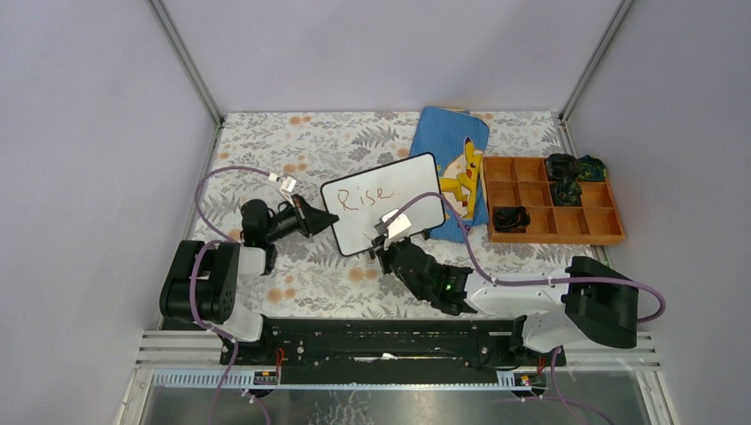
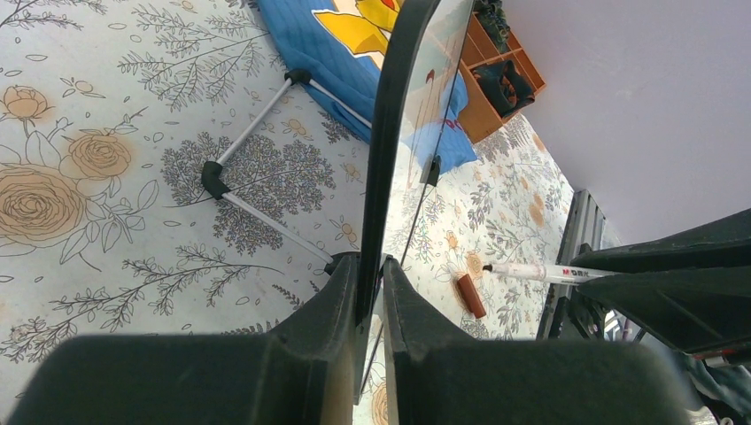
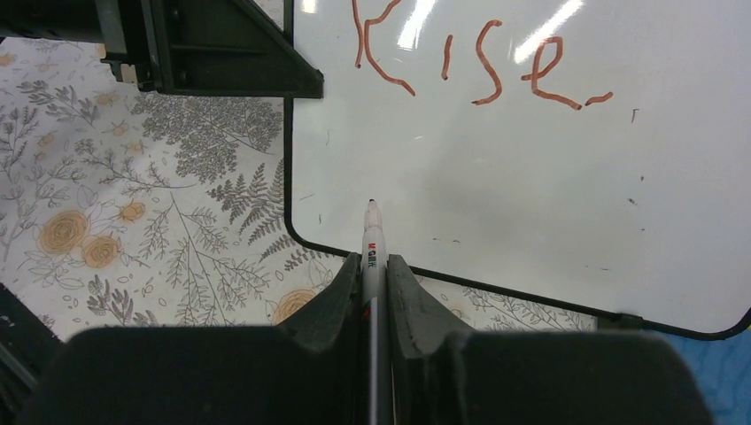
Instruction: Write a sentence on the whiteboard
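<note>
The whiteboard (image 1: 398, 215) stands tilted on the floral table, with "Rise" in red-brown at its upper left (image 3: 478, 62). My left gripper (image 1: 331, 219) is shut on the board's left edge; in the left wrist view the board (image 2: 394, 133) runs edge-on between its jaws (image 2: 370, 262). My right gripper (image 1: 390, 252) is shut on a white marker (image 3: 371, 252). The marker's tip points at the board's lower left area (image 3: 496, 195). In the left wrist view the marker (image 2: 540, 271) stops a short gap from the board.
A brown marker cap (image 2: 471, 295) lies on the table in front of the board. The blue Pikachu pouch (image 1: 450, 146) lies behind the board. A wooden compartment tray (image 1: 549, 238) holding dark items sits at the right. The board's wire stand (image 2: 257, 168) reaches back on the table.
</note>
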Available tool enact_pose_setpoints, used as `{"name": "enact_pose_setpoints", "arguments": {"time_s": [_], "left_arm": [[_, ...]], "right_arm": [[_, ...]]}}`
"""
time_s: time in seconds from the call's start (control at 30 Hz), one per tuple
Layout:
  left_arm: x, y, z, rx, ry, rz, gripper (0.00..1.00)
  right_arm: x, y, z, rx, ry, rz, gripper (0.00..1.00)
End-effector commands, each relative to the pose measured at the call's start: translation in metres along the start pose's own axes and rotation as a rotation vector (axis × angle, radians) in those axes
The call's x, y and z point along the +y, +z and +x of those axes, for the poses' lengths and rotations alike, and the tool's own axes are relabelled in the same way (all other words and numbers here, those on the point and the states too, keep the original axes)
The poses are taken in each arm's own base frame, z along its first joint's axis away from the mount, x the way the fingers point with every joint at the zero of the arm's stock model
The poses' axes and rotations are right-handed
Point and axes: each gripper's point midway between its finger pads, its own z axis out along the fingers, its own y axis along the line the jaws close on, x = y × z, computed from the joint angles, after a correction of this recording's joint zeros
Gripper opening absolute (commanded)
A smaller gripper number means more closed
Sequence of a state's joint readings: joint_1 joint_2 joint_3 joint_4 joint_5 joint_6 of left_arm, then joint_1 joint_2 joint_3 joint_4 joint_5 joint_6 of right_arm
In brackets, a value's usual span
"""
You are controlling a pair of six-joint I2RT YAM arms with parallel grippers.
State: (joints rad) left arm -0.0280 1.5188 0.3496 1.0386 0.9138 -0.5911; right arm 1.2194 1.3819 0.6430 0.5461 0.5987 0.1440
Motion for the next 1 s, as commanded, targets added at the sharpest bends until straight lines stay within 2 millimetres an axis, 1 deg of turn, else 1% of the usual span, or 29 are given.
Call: {"name": "enact_pose_setpoints", "arguments": {"time_s": [0.0, 0.13, 0.27, 0.43, 0.5, 0.6, 0.73, 0.83, 0.97], "left_arm": [[0.014, 0.002, 0.013, 0.037, -0.035, -0.064, 0.00], [0.013, 0.002, 0.013, 0.038, -0.034, -0.063, 0.00], [0.012, 0.002, 0.012, 0.037, -0.026, -0.063, 0.00], [0.012, 0.003, 0.013, 0.041, -0.026, -0.063, 0.00], [0.013, 0.003, 0.014, 0.042, -0.027, -0.063, 0.00], [0.014, 0.003, 0.015, 0.045, -0.031, -0.065, 0.00], [0.014, 0.003, 0.014, 0.045, -0.028, -0.065, 0.00], [0.014, 0.002, 0.015, 0.046, -0.028, -0.069, 0.00], [0.014, 0.003, 0.015, 0.048, -0.025, -0.068, 0.00]], "right_arm": [[0.013, 0.002, -0.014, 0.006, 0.030, -0.038, 0.00], [0.023, 0.010, -0.010, 0.043, 0.026, -0.052, 0.00], [0.025, 0.018, -0.012, 0.042, 0.040, -0.032, 0.00], [0.015, 0.017, -0.017, -0.002, 0.051, 0.010, 0.00], [0.009, 0.012, -0.022, -0.034, 0.060, 0.020, 0.00], [0.003, 0.006, -0.021, -0.068, 0.063, 0.017, 0.00], [-0.002, 0.003, -0.022, -0.082, 0.061, 0.029, 0.00], [-0.001, 0.002, -0.023, -0.081, 0.059, 0.019, 0.00], [-0.008, 0.002, -0.025, -0.092, 0.069, 0.063, 0.00]]}}
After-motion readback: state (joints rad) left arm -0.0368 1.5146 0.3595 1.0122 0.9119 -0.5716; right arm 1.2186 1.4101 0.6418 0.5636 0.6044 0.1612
